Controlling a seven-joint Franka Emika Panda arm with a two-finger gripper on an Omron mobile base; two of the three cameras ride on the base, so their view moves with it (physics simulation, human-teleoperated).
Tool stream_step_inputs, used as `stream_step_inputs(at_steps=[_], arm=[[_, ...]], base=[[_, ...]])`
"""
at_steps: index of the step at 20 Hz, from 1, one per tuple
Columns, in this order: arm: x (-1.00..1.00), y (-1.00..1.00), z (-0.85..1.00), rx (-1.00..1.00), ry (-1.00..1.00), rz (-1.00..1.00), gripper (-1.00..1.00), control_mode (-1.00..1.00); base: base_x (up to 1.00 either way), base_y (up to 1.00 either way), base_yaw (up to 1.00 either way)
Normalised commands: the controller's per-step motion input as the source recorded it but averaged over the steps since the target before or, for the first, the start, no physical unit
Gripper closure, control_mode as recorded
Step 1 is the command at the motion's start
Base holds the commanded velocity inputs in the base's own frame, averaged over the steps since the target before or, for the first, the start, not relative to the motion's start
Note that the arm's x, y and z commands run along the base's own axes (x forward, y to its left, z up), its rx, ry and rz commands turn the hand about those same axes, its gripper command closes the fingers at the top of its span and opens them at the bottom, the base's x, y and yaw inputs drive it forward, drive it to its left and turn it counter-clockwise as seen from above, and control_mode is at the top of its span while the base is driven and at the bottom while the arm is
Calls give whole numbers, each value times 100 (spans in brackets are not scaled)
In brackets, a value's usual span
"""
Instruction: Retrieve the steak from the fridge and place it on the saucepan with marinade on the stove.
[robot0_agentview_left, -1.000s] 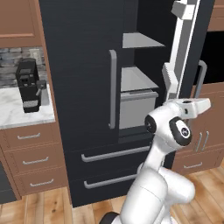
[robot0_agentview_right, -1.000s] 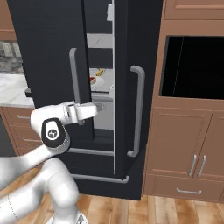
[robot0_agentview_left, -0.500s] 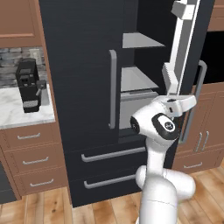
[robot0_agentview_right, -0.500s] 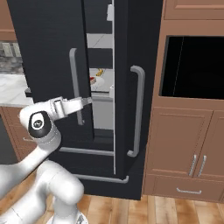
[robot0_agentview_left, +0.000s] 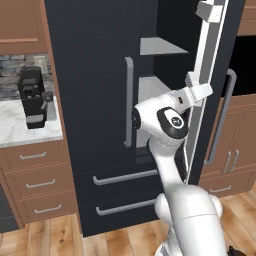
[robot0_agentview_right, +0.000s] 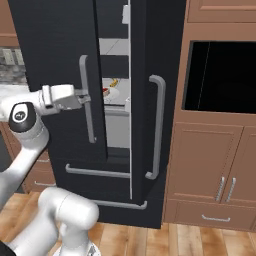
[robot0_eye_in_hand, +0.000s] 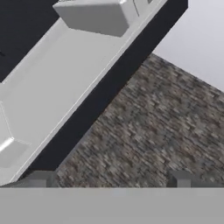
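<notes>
Currently the tool (robot0_agentview_right: 86, 99) has its fingers spread wide and grips nothing; it sits level in front of the fridge (robot0_agentview_right: 55, 45), beside the left door handle (robot0_agentview_right: 89, 100), presumably lining up for a reach into the gap. Beyond it, on a fridge shelf (robot0_agentview_right: 117, 102) inside the gap, lies the steak (robot0_agentview_right: 105, 91), flat; its long axis cannot be told.

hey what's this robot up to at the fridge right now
The white arm is working at the black fridge, whose right door stands open. Its claw is open and empty, in front of the left door's handle. On a shelf inside, the red steak sits on a white plate beside a small yellow item, untouched.
</notes>
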Motion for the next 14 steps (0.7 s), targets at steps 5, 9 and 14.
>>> stream_step_inputs(at_steps=[5, 9, 14], arm=[[0, 1, -1, -11, 22, -26, -100, -100], [-15, -21, -8, -7, 2, -29, -100, -100], [-23, -26, -1, 0, 1, -26, -100, -100]], base=[[0, 0, 0], [0, 0, 0], [0, 0, 0]])
